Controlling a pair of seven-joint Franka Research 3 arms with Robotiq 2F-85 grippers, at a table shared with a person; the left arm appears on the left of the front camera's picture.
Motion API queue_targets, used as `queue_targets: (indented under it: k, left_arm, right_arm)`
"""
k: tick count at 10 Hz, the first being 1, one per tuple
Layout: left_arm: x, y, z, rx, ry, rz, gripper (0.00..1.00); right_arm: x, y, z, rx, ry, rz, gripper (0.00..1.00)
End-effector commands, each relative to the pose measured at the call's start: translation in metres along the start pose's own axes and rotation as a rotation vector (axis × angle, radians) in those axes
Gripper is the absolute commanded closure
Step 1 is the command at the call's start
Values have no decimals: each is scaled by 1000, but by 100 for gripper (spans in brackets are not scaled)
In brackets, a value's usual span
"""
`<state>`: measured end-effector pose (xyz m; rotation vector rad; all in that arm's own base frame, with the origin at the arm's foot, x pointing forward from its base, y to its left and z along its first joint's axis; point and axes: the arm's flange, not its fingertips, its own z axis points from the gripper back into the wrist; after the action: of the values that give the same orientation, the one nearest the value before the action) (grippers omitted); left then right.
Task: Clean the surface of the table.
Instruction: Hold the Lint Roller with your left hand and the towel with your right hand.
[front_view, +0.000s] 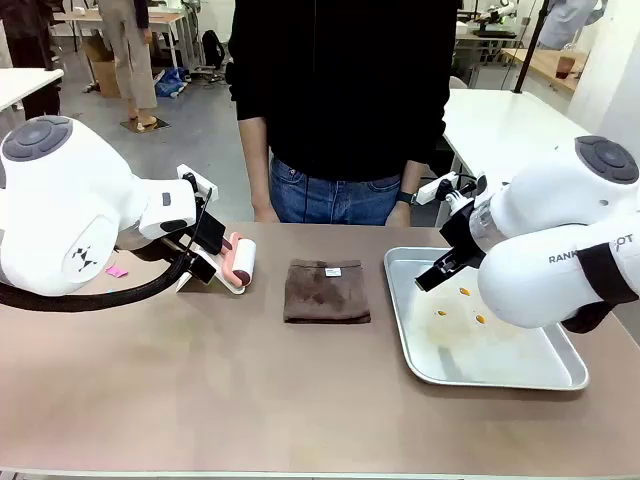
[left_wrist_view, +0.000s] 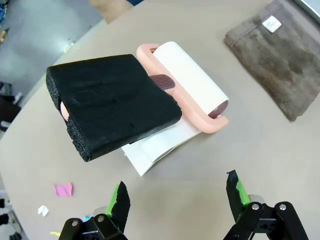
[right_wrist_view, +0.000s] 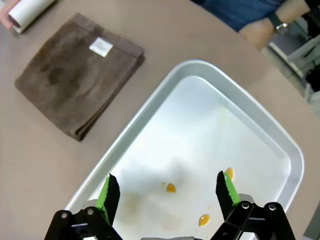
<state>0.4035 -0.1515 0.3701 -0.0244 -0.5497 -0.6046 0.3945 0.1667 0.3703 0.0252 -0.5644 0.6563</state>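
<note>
While both arms hang over it, the counter (front_view: 200, 400) runs wide and tan across the whole space between the robot and the person (front_view: 340, 90) standing at its far edge. It's a big, stiff, heavy thing, I'd say, with nothing to lift or grab. The matte top looks smooth enough that scraps should slide off or stick to a tool easily, so any hold belongs on a tool, not on the counter itself.

The left pincer (left_wrist_view: 177, 192) hovers with its jaws spread, pinching nothing, just above a pink-framed roller (left_wrist_view: 187, 87) whose white roll lies near the counter's left end. A black foam block (left_wrist_view: 110, 110) covers the handle end; whether it rests on the handle or sits clear of it I can't tell. A pink scrap (left_wrist_view: 63, 189) lies near it on the top.

The brown cloth (front_view: 326, 291) sits folded flat in the middle, well apart from either pincer — soft and limp, best pinched at a folded edge, I'd guess. The right pincer (right_wrist_view: 167, 187) is spread too and empty, poised over the metal tray (front_view: 398, 310) at the right, which holds a few orange bits (right_wrist_view: 171, 188). The roller looks light and rigid — its handle seems the natural grip, if the block leaves room
</note>
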Motion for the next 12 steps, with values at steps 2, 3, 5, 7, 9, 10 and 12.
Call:
queue_targets:
  k: [2, 3, 5, 7, 9, 10, 12]
  left_arm:
    - [0, 0, 0, 0, 0, 0, 0]
    - [0, 0, 0, 0, 0, 0, 0]
    - [0, 0, 0, 0, 0, 0, 0]
    - [0, 0, 0, 0, 0, 0, 0]
    - [0, 0, 0, 0, 0, 0, 0]
    - [0, 0, 0, 0, 0, 0, 0]
    - [0, 0, 0, 0, 0, 0, 0]
  right_arm:
    - [0, 0, 0, 0, -1, 0, 0]
    - [0, 0, 0, 0, -1, 0, 0]
    - [0, 0, 0, 0, -1, 0, 0]
    - [0, 0, 0, 0, -1, 0, 0]
    - [0, 0, 0, 0, -1, 0, 0]
    - [0, 0, 0, 0, -1, 0, 0]
    - [0, 0, 0, 0, -1, 0, 0]
